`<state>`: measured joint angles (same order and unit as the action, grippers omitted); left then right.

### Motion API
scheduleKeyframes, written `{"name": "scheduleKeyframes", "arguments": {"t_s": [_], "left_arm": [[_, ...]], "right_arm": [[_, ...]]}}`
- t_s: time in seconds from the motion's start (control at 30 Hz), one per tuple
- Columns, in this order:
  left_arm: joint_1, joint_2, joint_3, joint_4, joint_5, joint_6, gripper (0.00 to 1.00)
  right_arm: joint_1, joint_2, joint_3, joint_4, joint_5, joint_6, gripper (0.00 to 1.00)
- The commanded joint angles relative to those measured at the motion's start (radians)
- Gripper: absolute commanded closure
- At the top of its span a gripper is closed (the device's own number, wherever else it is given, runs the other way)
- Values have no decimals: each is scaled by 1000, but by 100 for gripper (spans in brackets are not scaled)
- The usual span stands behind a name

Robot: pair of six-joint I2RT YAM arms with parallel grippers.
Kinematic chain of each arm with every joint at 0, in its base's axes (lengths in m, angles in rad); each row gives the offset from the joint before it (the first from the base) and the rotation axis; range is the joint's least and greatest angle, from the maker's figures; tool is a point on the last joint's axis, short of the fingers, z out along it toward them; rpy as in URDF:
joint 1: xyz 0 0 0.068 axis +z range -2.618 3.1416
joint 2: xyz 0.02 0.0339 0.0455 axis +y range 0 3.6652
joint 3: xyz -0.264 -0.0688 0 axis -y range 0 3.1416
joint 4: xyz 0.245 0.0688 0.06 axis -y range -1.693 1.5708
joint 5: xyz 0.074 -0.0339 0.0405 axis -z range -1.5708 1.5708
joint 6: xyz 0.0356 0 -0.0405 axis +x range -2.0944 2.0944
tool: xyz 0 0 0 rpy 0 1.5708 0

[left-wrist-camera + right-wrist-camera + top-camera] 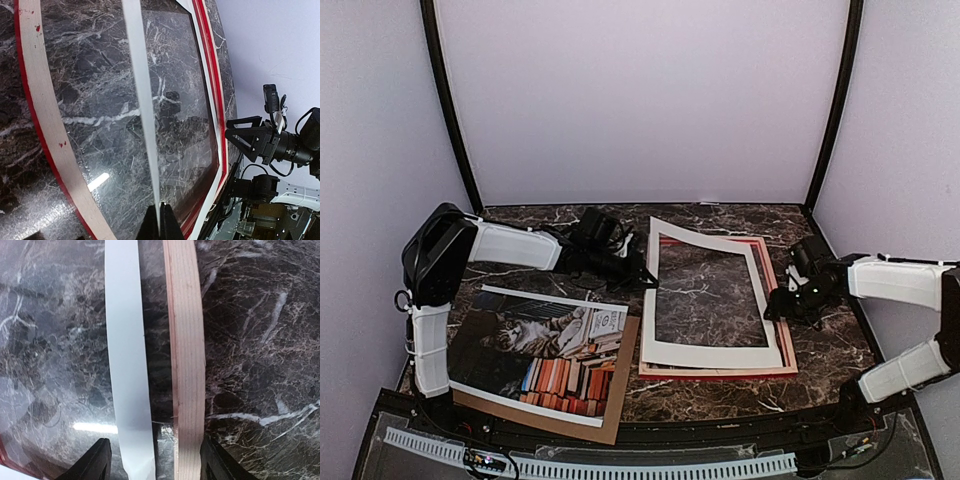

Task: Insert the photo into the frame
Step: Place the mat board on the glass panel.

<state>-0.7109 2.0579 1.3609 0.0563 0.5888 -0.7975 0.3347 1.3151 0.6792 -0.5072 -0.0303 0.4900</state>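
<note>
The photo [545,350], a grey cat among red-orange books, lies face up at the front left on a brown backing board [620,405]. The red frame [720,372] lies flat at centre right, its pale wood rail [187,365] facing up. A white mat [710,352] rests on it, raised along its left side. My left gripper [642,275] is shut on that mat's left strip [142,100], pinched at the fingertips [160,222]. At the frame's right side my right gripper [778,305] stands open, its fingers [97,462] straddling the mat's strip [127,365] and the wood rail without clamping them.
The table is dark marble [820,350], and glass in the frame [100,125] shows it through. White walls close in the back and sides. The right arm [270,142] shows beyond the frame's far rail in the left wrist view. A cable track [620,465] runs along the near edge.
</note>
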Motion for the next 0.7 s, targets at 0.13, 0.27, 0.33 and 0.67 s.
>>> {"name": "scheduleKeyframes", "arguments": {"t_s": [0.13, 0.27, 0.33, 0.67], "left_arm": [[-5, -36, -5, -2, -22, 2, 100], [-5, -40, -16, 6, -32, -2, 100], [-5, -43, -21, 11, -36, -5, 100], [-5, -48, -29, 18, -43, -13, 100]], "right_arm": [[26, -142, -137, 49, -4, 129, 41], [40, -148, -148, 45, -3, 145, 42], [51, -146, -150, 42, 5, 152, 43], [116, -167, -183, 16, 77, 219, 46]]}}
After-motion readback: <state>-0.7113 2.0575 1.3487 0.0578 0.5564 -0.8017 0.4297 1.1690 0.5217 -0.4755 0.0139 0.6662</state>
